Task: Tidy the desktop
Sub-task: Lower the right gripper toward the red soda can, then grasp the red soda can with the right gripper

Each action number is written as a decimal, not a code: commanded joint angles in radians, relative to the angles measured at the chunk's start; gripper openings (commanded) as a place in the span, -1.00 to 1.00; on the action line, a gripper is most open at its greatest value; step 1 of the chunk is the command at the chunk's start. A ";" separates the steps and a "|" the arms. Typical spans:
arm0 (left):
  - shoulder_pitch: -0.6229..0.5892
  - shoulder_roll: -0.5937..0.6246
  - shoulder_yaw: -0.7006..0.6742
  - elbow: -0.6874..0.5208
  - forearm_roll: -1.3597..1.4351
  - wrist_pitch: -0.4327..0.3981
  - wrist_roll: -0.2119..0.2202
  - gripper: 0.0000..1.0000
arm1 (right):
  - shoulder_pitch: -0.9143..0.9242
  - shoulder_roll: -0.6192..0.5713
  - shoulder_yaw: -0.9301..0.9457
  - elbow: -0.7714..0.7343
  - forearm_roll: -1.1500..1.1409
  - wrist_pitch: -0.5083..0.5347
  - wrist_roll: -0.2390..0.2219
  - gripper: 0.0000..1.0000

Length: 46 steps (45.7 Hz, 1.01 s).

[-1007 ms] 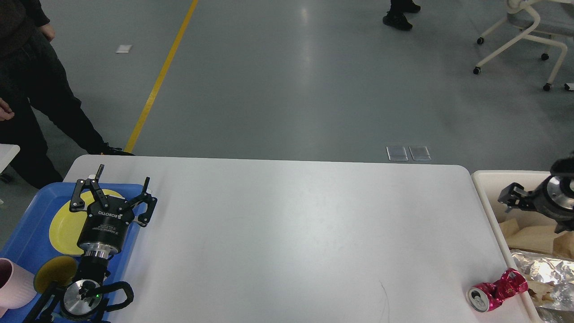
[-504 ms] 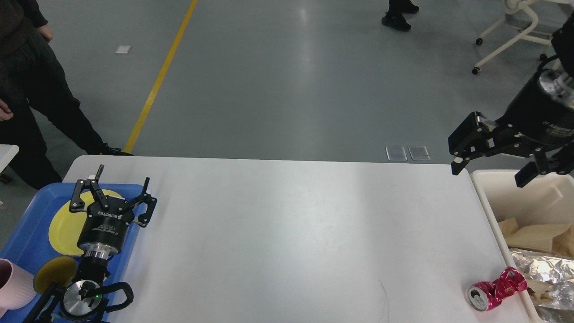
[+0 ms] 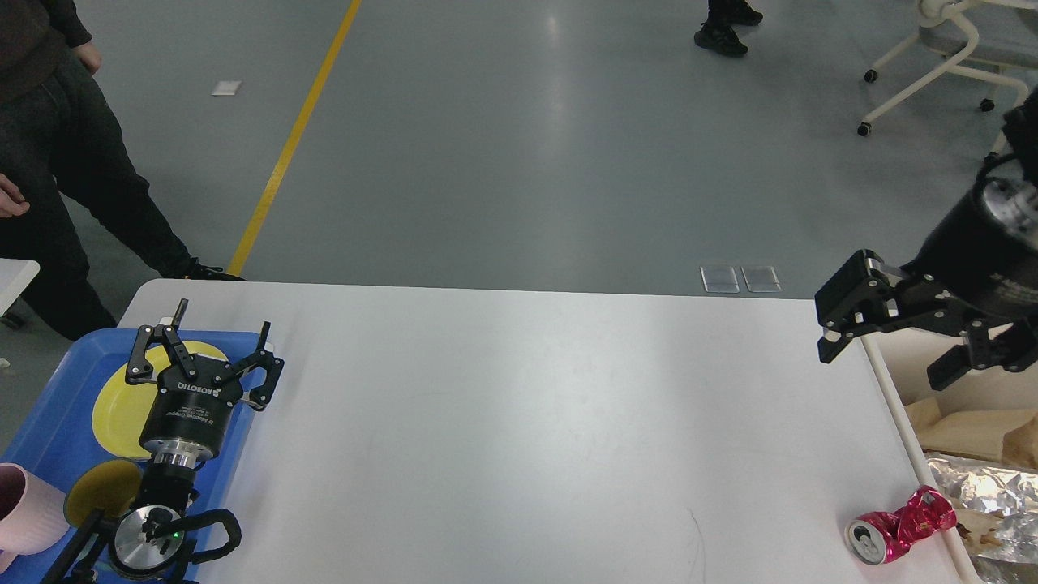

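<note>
The desktop [image 3: 519,422] is a wide white tabletop filling the lower view. A crushed red can [image 3: 896,526] lies on its side near the front right corner. My left gripper [image 3: 212,337] stands open over the blue tray [image 3: 49,430], above a yellow plate [image 3: 117,405], with nothing between its fingers. My right gripper [image 3: 888,361] is open and empty, hovering over the table's right edge by the cream bin [image 3: 900,397], well behind the can.
The cream bin at the right holds brown paper [image 3: 969,430] and crumpled foil [image 3: 985,487]. On the tray sit a pink cup [image 3: 28,511] and a small yellow dish [image 3: 101,491]. A person [image 3: 57,162] stands at the far left; a wheeled chair [image 3: 949,57] is far right.
My right gripper rose from above the bin a second ago, swung up and left, and has now dropped a little over the table's right edge. The left arm has not moved.
</note>
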<state>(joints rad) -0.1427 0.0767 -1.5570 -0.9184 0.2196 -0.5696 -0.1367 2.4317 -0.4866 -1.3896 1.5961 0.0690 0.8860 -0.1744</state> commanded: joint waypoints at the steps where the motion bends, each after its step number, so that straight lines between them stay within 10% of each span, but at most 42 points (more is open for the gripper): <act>1: 0.000 0.000 0.000 0.000 0.000 0.001 0.000 0.93 | -0.132 -0.102 -0.016 -0.016 -0.003 -0.102 -0.002 0.75; 21: 0.000 0.000 0.000 0.000 0.000 0.001 -0.001 0.93 | -0.742 -0.277 0.185 -0.056 0.072 -0.693 -0.045 1.00; 46: 0.000 0.000 0.000 0.000 0.000 0.001 0.000 0.93 | -1.376 -0.190 0.607 -0.573 0.120 -0.805 -0.042 1.00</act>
<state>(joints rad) -0.1427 0.0767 -1.5570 -0.9185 0.2194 -0.5699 -0.1368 1.0899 -0.7031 -0.7878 1.0790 0.1887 0.1129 -0.2176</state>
